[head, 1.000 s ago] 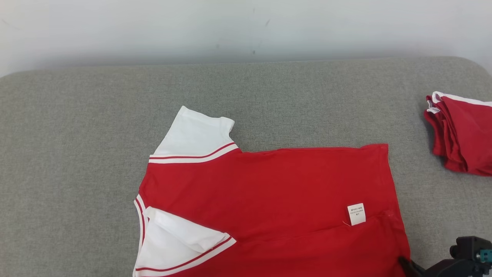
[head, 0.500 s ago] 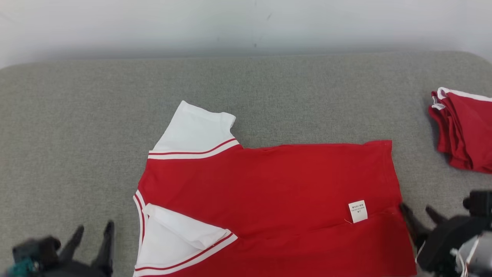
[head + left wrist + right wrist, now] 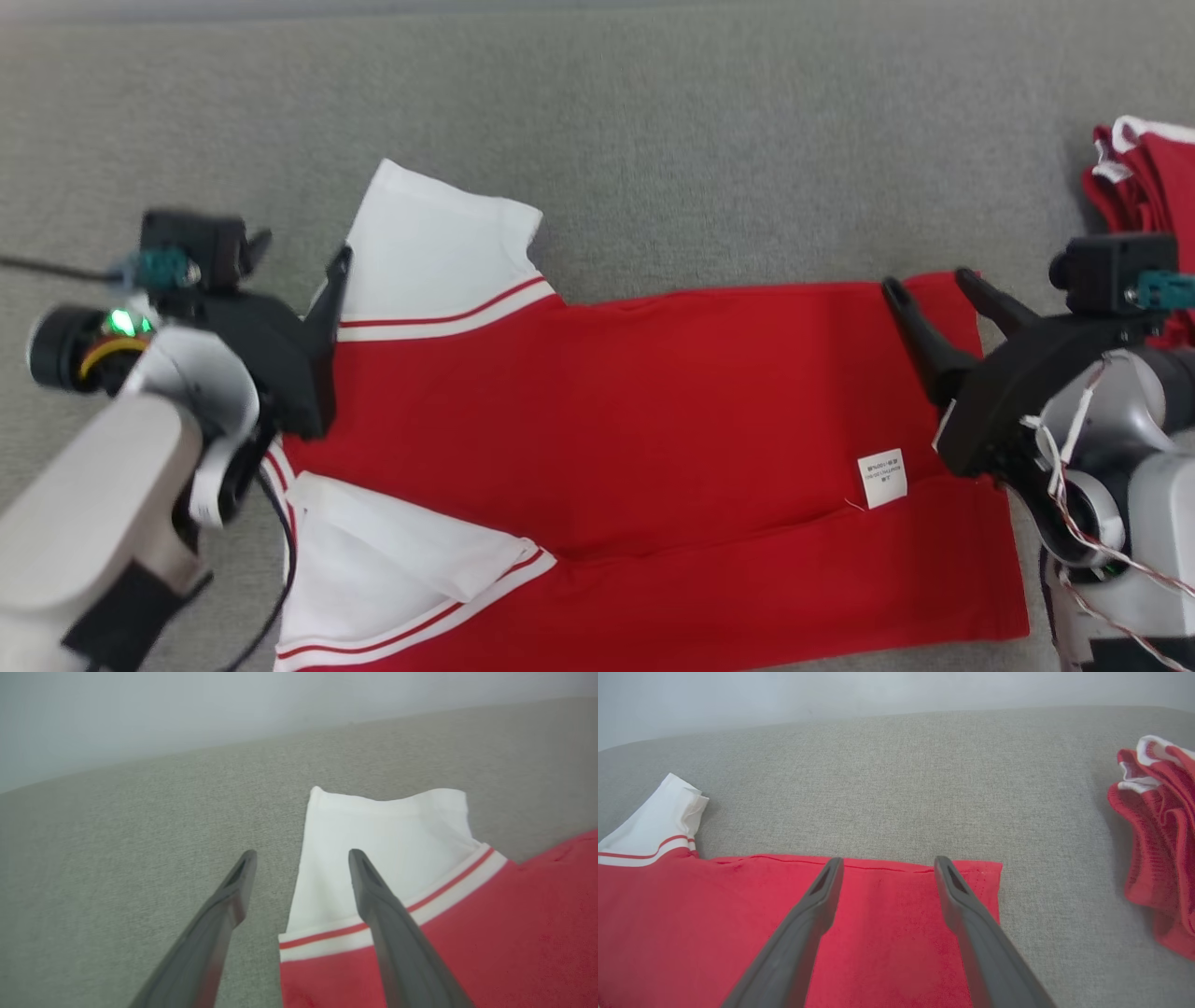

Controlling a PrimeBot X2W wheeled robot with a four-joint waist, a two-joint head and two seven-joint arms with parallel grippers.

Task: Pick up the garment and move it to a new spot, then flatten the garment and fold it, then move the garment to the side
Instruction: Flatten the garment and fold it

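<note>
At the left, the left gripper (image 3: 297,250) stood with its jaws spread wide and nothing between them. In its wrist view one finger was over the grey padded surface (image 3: 653,140) and the other over the far white sleeve (image 3: 439,243), so it straddled that sleeve's outer edge just beyond the striped seam. The garment (image 3: 653,401) lay flat on the surface with its long axis running straight across the head view, sleeves to the left and hem to the right (its label (image 3: 882,478) showed near the hem). Its far edge lay just ahead of both pairs of fingertips. The right gripper (image 3: 929,280), equally wide open and empty, hung over the far hem corner. Each arm was therefore nearest its own end, which suited a two-handed fold. A pile of red clothes (image 3: 1144,177) lay well apart at the right.
</note>
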